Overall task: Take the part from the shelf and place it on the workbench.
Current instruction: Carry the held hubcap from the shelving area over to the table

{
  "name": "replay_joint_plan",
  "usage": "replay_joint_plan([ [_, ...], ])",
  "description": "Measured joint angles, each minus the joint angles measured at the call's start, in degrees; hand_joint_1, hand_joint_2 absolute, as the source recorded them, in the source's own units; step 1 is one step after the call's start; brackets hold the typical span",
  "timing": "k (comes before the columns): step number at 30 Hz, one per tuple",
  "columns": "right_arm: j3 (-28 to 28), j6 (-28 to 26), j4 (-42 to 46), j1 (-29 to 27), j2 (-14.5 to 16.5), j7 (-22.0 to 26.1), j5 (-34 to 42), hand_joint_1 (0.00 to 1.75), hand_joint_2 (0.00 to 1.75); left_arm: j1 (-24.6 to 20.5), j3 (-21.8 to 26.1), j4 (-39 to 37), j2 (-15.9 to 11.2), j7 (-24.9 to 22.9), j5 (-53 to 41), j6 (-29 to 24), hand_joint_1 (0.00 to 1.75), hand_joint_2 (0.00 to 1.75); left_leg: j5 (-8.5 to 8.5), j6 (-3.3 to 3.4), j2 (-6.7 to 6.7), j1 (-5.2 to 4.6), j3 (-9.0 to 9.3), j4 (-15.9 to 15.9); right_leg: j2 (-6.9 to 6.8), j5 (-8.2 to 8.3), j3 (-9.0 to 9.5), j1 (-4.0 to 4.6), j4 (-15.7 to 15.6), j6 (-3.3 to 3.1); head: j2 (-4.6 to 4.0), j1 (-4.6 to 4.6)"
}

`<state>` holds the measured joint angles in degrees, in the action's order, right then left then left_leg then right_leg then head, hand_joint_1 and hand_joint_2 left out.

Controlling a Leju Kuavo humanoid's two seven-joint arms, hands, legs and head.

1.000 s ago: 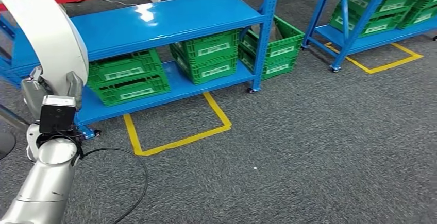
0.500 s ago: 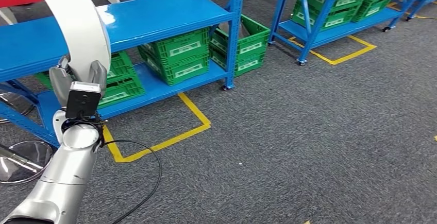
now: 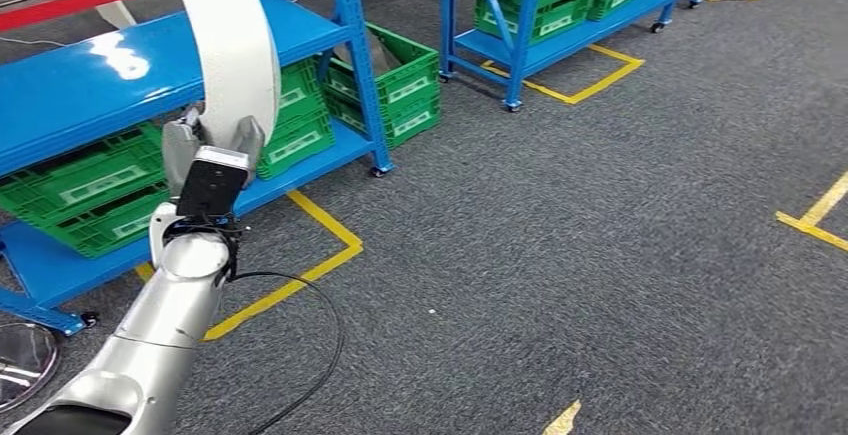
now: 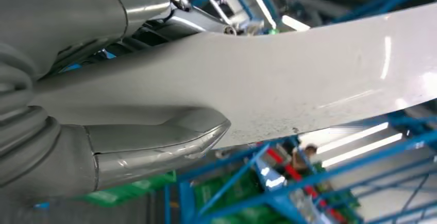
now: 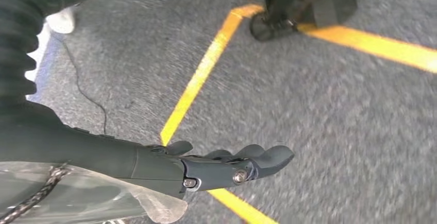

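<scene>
- Head view: the left hand (image 3: 205, 145) grips a long, curved, glossy white part (image 3: 228, 40) at its lower end; the part's long axis rises up and away, in front of a blue metal shelf (image 3: 80, 75) with green ribbed crates (image 3: 85, 190), above grey carpet.
- Left wrist view: the thumb (image 4: 154, 144) presses the part's smooth, speckled face (image 4: 288, 80).
- Right wrist view: the right hand (image 5: 227, 165) hangs over carpet and yellow tape (image 5: 201, 74), fingers extended, holding nothing.

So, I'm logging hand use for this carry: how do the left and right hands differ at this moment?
The left hand grips the long white curved part and is raised in front of the body; the right hand holds nothing. The left's thumb presses against the part, while the right's fingers lie nearly straight above the grey carpet.
</scene>
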<state>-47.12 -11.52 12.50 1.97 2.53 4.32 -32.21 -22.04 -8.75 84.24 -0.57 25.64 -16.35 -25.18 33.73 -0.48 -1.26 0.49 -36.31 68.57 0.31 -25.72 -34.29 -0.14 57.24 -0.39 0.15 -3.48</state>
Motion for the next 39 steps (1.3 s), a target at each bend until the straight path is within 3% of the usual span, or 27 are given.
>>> replay_joint_plan([
  [2, -0.06, -0.01, 0.02, 0.01, -0.31, -0.35, -0.26, 0.0, 1.75, -0.07, -0.37, -1.04, 0.24, -0.34, 0.95, 0.44, 1.75, 1.75, 1.51, -0.02, 0.66, 0.04, -2.63, 5.63, 1.69, 0.04, 0.04, 0.06, 0.04, -0.08, 0.0, -0.03],
  [3, -0.08, 0.03, 0.03, -0.05, -0.39, -0.71, -0.46, 0.0, 1.75, -0.21, -0.45, -1.44, 0.43, -0.63, 1.77, 0.74, 1.75, 1.75, 0.62, 0.07, 0.78, 0.04, -2.77, 5.63, 2.52, 0.04, 0.07, 0.08, 0.11, -0.07, 0.0, -0.03],
  [5, -0.08, 0.65, 0.03, -0.2, -0.43, -1.98, -1.39, 0.0, 1.75, -1.02, -0.62, -2.05, 1.22, -1.1, 3.36, 1.2, 1.75, 1.75, -3.65, 0.45, 1.84, 0.06, -0.58, -0.06, 3.98, 0.02, 0.07, 0.08, 0.34, -0.01, 0.0, -0.05],
  [7, 0.02, 1.92, 0.01, -0.11, -0.32, -3.32, -2.61, 0.0, 1.75, -2.57, -1.18, -3.01, 2.26, -1.23, 4.0, 1.16, 1.75, 1.75, -6.5, 0.92, 4.14, 0.16, 2.01, -6.63, 5.15, 0.02, -0.34, 0.11, 0.73, 0.32, 0.0, -0.03],
  [9, 0.27, 3.47, -0.04, 0.0, -0.01, -4.23, -3.64, 0.0, 1.75, -4.09, -2.29, -4.32, 3.57, -1.22, 4.18, 0.82, 1.75, 1.75, -6.61, 1.16, 5.12, 0.1, 2.78, -9.04, 6.07, 0.29, -1.06, -0.05, 0.88, 1.02, 0.01, -0.08],
  [11, 0.62, 5.24, -0.12, -0.05, 0.33, -5.02, -4.59, 0.0, 1.75, -5.32, -3.59, -5.59, 5.18, -1.07, 4.74, 0.29, 1.75, 1.75, -6.75, 1.5, 4.09, 0.14, 2.83, -9.63, 6.58, 0.49, -1.67, -0.22, 0.88, 1.74, 0.01, -0.18],
  [13, 1.06, 6.78, -0.21, 0.0, 0.7, -6.13, -5.48, 0.0, 1.75, -6.81, -4.67, -6.82, 6.7, -0.89, 5.62, -0.17, 1.75, 1.75, -7.06, 2.05, 2.76, 0.39, 2.99, -10.1, 4.44, -1.0, -3.17, -0.07, 3.26, 2.34, 0.0, 0.24],
  [15, 1.49, 7.76, -0.27, 0.22, 1.1, -7.56, -6.18, 0.0, 1.75, -8.34, -5.48, -8.17, 7.74, -0.84, 6.36, -0.27, 1.75, 1.75, -7.13, 2.36, 1.36, 0.39, 3.02, -10.23, 1.33, -4.17, -6.49, -0.16, 9.79, 2.87, 0.0, 0.64],
  [17, 1.78, 8.41, -0.32, 0.32, 1.32, -9.39, -6.82, 0.0, 1.75, -9.59, -6.35, -9.79, 8.48, -0.83, 6.73, -0.2, 1.75, 1.75, -7.06, 2.42, -0.11, 0.28, 2.99, -10.21, 0.2, -6.0, -9.47, -0.49, 15.73, 3.3, 0.0, 0.63],
  [18, 1.86, 8.64, -0.34, 0.28, 1.33, -10.44, -7.15, 0.0, 1.75, -10.14, -6.87, -10.61, 8.91, -0.83, 6.84, -0.13, 1.75, 1.75, -7.01, 2.41, -0.78, 0.26, 3.0, -10.19, -0.08, -5.54, -9.65, -0.64, 16.09, 3.44, 0.0, 0.66],
  [19, 1.93, 8.82, -0.34, 0.21, 1.27, -11.44, -7.43, 0.0, 1.75, -10.65, -7.38, -11.34, 9.39, -0.83, 6.96, -0.02, 1.75, 1.75, -6.93, 2.36, -1.42, 0.26, 3.04, -10.18, -0.39, -4.21, -8.7, -0.74, 14.27, 3.53, 0.0, 0.66],
  [21, 1.98, 9.04, -0.34, 0.19, 1.08, -12.99, -7.81, 0.0, 1.75, -11.67, -8.43, -12.49, 10.3, -0.81, 7.31, 0.24, 1.75, 1.75, -6.7, 2.04, -2.53, 0.14, 3.15, -10.13, -2.25, -1.03, -4.61, -0.66, 6.77, 3.53, 0.0, 0.69],
  [23, 1.98, 9.28, -0.34, 0.37, 0.96, -14.06, -8.19, 0.0, 1.75, -12.75, -9.28, -13.38, 10.98, -0.7, 7.66, 0.33, 1.75, 1.75, -6.44, 1.52, -3.52, -0.25, 3.2, -9.96, -3.74, 0.22, -1.83, -0.36, 1.69, 2.89, 0.0, 0.59],
  [24, 1.98, 9.4, -0.34, 0.42, 0.95, -14.47, -8.4, 0.0, 1.75, -13.24, -9.73, -13.8, 11.3, -0.64, 7.76, 0.31, 1.75, 1.75, -6.39, 1.27, -4.04, -0.45, 3.23, -9.94, -3.8, 0.09, -1.54, -0.15, 1.04, 2.45, 0.0, 0.53],
  [26, 1.96, 9.57, -0.34, 0.3, 0.95, -14.69, -8.55, 0.0, 1.75, -13.98, -10.65, -14.55, 12.02, -0.55, 7.88, 0.28, 1.75, 1.75, -6.2, 0.74, -4.84, -0.42, 3.37, -9.94, -2.54, 0.32, -1.69, -0.18, 0.96, 1.61, 0.0, 0.42],
  [28, 1.89, 9.73, -0.34, 0.15, 0.95, -14.37, -8.38, 0.0, 1.75, -14.48, -11.53, -14.99, 12.51, -0.5, 7.87, 0.28, 1.75, 1.75, -4.58, 0.22, -3.23, -0.17, 2.77, -7.98, -1.39, 0.48, -1.63, -0.35, 0.81, 0.96, 0.0, 0.31],
  [30, 1.82, 9.8, -0.34, 0.2, 0.93, -14.19, -8.29, 0.0, 1.75, -14.71, -12.0, -15.34, 12.57, -0.47, 7.87, 0.28, 1.75, 1.75, -1.23, 0.06, -0.43, -0.03, 0.12, -1.71, -0.1, 0.53, -1.57, -0.41, 0.75, 0.48, 0.0, 0.07],
  [31, 1.8, 9.84, -0.34, 0.27, 0.93, -14.19, -8.29, 0.0, 1.75, -14.68, -12.08, -15.55, 12.51, -0.46, 7.9, 0.23, 1.75, 1.75, 0.34, 0.11, 0.31, -0.04, -1.69, 2.16, 0.65, 0.54, -1.56, -0.34, 0.76, 0.32, 0.0, -0.02],
  [32, 1.79, 9.87, -0.34, 0.29, 0.93, -14.2, -8.29, 0.0, 1.75, -14.59, -12.12, -15.78, 12.46, -0.45, 7.9, 0.14, 1.75, 1.75, 1.13, 0.19, 0.66, -0.07, -3.15, 5.04, 1.43, 0.55, -1.54, -0.23, 0.77, 0.25, 0.0, -0.04],
  [33, 1.77, 9.92, -0.34, 0.29, 0.93, -14.22, -8.29, 0.0, 1.75, -14.51, -12.22, -16.0, 12.42, -0.43, 7.86, 0.01, 1.75, 1.75, 0.88, 0.35, 0.86, -0.11, -3.88, 6.19, 2.22, 0.55, -1.51, -0.09, 0.8, 0.21, 0.0, -0.04],
  [34, 1.74, 9.98, -0.34, 0.25, 0.94, -14.22, -8.26, 0.0, 1.75, -14.45, -12.36, -16.15, 12.41, -0.4, 7.72, -0.14, 1.75, 1.75, -0.52, 0.63, 1.04, -0.18, -3.56, 5.04, 2.97, 0.56, -1.45, 0.03, 0.83, 0.2, 0.0, -0.03],
  [35, 1.67, 10.05, -0.34, 0.19, 0.96, -14.11, -8.08, 0.0, 1.75, -14.43, -12.57, -16.25, 12.43, -0.35, 7.55, -0.27, 1.75, 1.75, -2.72, 1.02, 1.45, -0.27, -2.32, 1.97, 3.7, 0.56, -1.35, 0.14, 0.86, 0.21, 0.0, -0.03],
  [37, 1.37, 10.34, -0.35, 0.18, 1.14, -13.47, -7.45, 0.0, 1.75, -14.47, -12.97, -16.35, 12.39, -0.24, 7.16, -0.41, 1.75, 1.75, -6.41, 1.99, 3.65, -0.37, 0.74, -5.24, 4.99, 0.59, -1.38, 0.2, 0.97, 0.29, 0.0, 0.08],
  [39, 0.86, 10.58, -0.37, 0.27, 1.42, -12.62, -6.92, 0.0, 1.75, -14.48, -13.17, -16.44, 12.29, -0.18, 6.92, -0.5, 1.75, 1.75, -7.17, 2.44, 5.19, -0.54, 2.25, -8.88, 6.06, 0.79, -1.87, -0.1, 1.06, 0.7, 0.0, 0.06],
])
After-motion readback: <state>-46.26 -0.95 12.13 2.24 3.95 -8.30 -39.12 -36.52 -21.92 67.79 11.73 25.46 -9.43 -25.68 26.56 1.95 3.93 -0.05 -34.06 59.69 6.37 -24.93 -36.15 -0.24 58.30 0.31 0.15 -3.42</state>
